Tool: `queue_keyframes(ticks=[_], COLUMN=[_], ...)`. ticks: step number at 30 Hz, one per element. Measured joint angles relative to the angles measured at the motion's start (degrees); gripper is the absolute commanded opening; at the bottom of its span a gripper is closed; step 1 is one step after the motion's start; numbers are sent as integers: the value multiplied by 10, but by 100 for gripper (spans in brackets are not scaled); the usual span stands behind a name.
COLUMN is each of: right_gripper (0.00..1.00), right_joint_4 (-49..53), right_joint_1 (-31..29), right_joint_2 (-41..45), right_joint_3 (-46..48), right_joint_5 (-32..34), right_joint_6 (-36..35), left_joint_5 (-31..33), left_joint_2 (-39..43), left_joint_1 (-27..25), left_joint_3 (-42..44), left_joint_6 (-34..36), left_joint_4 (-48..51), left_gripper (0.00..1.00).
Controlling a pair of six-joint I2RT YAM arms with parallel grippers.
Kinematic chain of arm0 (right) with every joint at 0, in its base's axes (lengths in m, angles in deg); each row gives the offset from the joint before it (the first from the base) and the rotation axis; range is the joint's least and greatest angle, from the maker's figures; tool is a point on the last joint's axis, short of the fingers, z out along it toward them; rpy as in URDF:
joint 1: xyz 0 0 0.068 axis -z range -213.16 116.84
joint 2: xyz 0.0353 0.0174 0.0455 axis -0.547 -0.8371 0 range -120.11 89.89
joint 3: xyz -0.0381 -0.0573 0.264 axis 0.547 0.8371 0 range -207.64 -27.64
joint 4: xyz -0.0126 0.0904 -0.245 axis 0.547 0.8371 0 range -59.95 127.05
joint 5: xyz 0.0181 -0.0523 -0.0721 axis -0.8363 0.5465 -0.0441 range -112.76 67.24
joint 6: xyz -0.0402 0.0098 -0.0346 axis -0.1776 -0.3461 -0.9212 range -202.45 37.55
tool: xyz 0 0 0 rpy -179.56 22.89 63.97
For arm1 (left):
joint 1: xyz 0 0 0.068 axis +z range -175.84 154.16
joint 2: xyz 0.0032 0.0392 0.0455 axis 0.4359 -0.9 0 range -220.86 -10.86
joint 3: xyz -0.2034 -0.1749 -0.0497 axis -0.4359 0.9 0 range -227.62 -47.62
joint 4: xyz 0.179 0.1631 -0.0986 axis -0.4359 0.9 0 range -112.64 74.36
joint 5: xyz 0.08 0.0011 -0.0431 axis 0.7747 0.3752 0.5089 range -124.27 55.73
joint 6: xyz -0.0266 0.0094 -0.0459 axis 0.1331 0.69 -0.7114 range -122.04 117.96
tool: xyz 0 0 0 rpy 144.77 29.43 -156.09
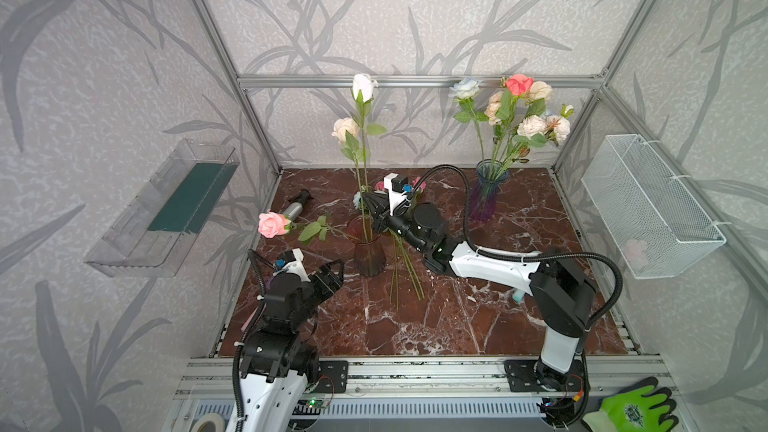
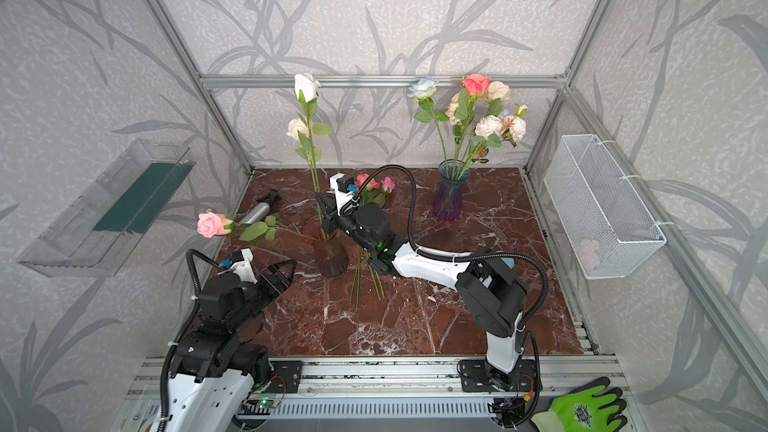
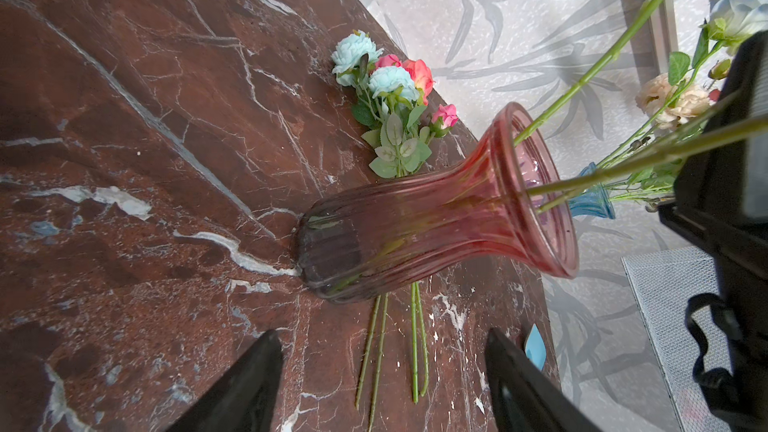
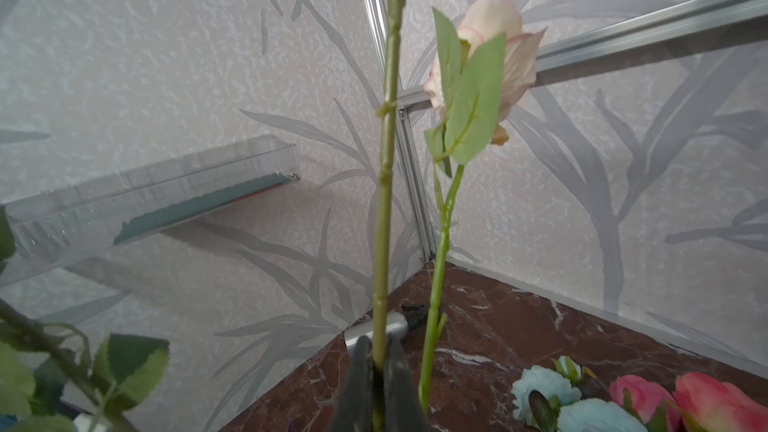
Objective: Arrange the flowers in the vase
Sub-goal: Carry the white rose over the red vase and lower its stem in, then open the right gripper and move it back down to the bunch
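Note:
A ribbed pink glass vase (image 1: 368,254) (image 2: 329,253) (image 3: 415,226) stands mid-table. It holds a tall white rose (image 1: 364,86), a cream rose (image 1: 345,128) (image 4: 494,56) and a pink rose (image 1: 272,224) that leans out to the left. My right gripper (image 1: 366,201) (image 2: 323,201) (image 4: 378,349) is shut on the white rose's stem (image 4: 384,184) just above the rim. Left of the vase's base, my left gripper (image 1: 333,274) (image 2: 286,271) (image 3: 382,336) is open and holds nothing. More flowers (image 3: 390,81) with teal, pink and coral heads lie flat behind the vase, and their stems (image 1: 405,280) reach toward the front.
A purple-blue vase (image 1: 487,197) with several flowers stands at the back right. A silver bottle (image 1: 296,206) lies at the back left. A clear tray (image 1: 166,209) hangs on the left wall and a wire basket (image 1: 648,205) on the right. A green glove (image 1: 636,407) lies on the front rail.

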Motion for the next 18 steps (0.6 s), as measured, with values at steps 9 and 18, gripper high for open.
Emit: queue_keyframes(ticks=[9,18], right_gripper=[33,39], right_joint_4=[47,106], right_joint_1=[-38,-52], right_joint_2=[3,60], right_joint_3=[44,61], right_joint_5=[19,33], right_joint_6=[-54,-79], left_joint_5=[-2,-9], left_joint_2=[-12,-21], left_joint_1=[0,0], left_joint_3=[5,5], left_joint_6=[-9,-19], left_joint_4=[-15,-24], left_gripper=[77,77])
